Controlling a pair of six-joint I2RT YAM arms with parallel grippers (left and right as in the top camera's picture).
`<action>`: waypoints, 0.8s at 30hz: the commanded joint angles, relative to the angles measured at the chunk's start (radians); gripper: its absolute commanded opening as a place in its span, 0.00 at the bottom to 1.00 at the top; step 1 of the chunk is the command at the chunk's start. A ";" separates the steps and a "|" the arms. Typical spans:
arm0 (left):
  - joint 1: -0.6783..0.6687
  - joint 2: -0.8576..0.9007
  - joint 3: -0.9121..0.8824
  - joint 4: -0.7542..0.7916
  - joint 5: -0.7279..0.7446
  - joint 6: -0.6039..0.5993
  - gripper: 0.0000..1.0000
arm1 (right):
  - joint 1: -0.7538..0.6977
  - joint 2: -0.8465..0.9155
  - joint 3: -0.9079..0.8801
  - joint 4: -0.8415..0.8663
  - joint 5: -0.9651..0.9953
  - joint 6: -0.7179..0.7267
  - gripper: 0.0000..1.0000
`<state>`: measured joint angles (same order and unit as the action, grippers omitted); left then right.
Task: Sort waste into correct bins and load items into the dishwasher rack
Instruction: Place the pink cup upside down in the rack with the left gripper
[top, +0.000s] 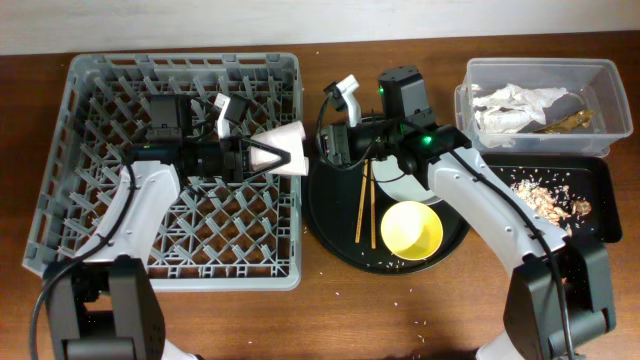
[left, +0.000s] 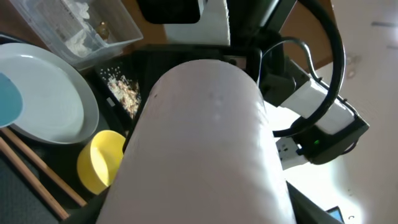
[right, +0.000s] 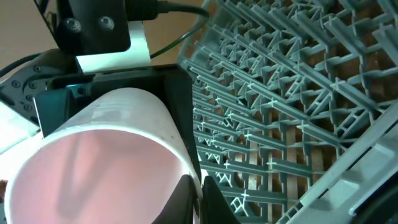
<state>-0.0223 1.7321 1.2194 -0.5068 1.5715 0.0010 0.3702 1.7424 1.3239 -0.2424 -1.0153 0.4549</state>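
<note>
the pink-white cup (top: 285, 148) was held sideways over the right edge of the large square grey plastic grid crate (top: 80, 100), pinched at its narrow end by the left pincer (top: 266, 155); its mouth faced the right pincer (top: 325, 140), whose spread i could not tell; nearby, a small yellow bowl (top: 412, 228) and thin wooden chopsticks (top: 364, 205) sat on the large round black tray (top: 335, 235) on the brown tabletop (top: 400, 320).

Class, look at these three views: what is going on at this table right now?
The left gripper holds the pink-white cup on its side at the right edge of the dishwasher rack. The right gripper sits close to its open end. The yellow bowl and chopsticks lie on the round black tray.
</note>
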 joint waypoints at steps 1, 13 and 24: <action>-0.003 0.003 0.010 0.006 0.002 0.011 0.57 | 0.018 0.016 0.002 -0.008 0.006 -0.005 0.04; 0.032 -0.006 0.046 0.130 -0.300 -0.150 0.39 | -0.113 0.013 0.002 -0.088 0.047 -0.062 0.98; -0.296 -0.041 0.380 -0.836 -1.543 -0.173 0.37 | -0.227 0.005 0.332 -0.796 0.740 -0.328 0.98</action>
<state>-0.2569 1.6867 1.6257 -1.2915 0.2199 -0.1135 0.1444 1.7554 1.6276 -1.0267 -0.4042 0.1581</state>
